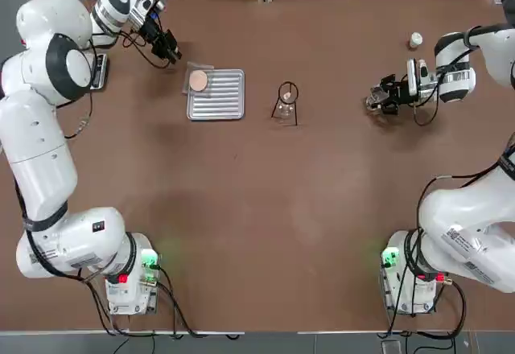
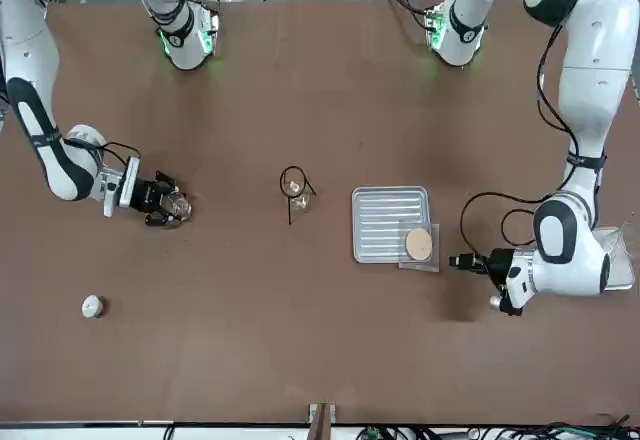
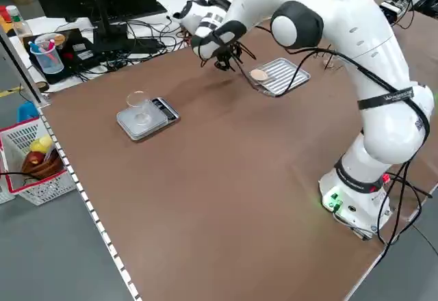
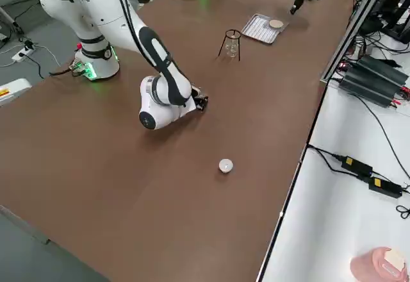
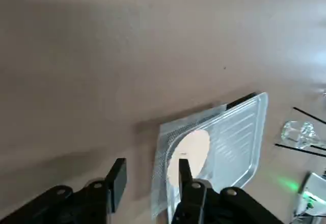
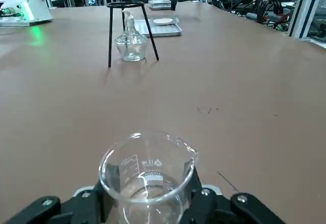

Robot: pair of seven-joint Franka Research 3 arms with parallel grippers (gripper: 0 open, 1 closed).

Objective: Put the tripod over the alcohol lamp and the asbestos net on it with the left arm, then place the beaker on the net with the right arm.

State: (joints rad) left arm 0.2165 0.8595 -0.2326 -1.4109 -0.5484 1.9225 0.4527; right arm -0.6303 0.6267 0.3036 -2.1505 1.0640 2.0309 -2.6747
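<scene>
1. My left end effector (image 1: 170, 51) hovers in the upper left of the top view, just up and left of the asbestos net (image 1: 199, 80). Its fingers (image 5: 118, 177) stand apart with nothing between them; in the left wrist view the net lies just beyond the fingertips, not yet gripped.
2. The asbestos net rests on the upper left corner of the ribbed silver tray (image 1: 221, 100), overhanging its edge, tan-pink disc facing up. The tray lies flat on the desk (image 1: 257, 209), left of centre in the top view.
3. The tripod (image 1: 288, 96) stands upright just right of the tray in the top view, near the middle of the frame. The alcohol lamp (image 1: 283, 109) sits under its ring, between the legs; the right wrist view shows this clearly, with the ring above the lamp's top.
4. My right end effector (image 1: 378, 96) sits low at the right of the top view, well apart from the tripod, clenched around the beaker (image 6: 147, 175), which stands upright between its fingers.
5. The lamp's small white cap stands on the desk up and right of my right end effector in the top view.
</scene>
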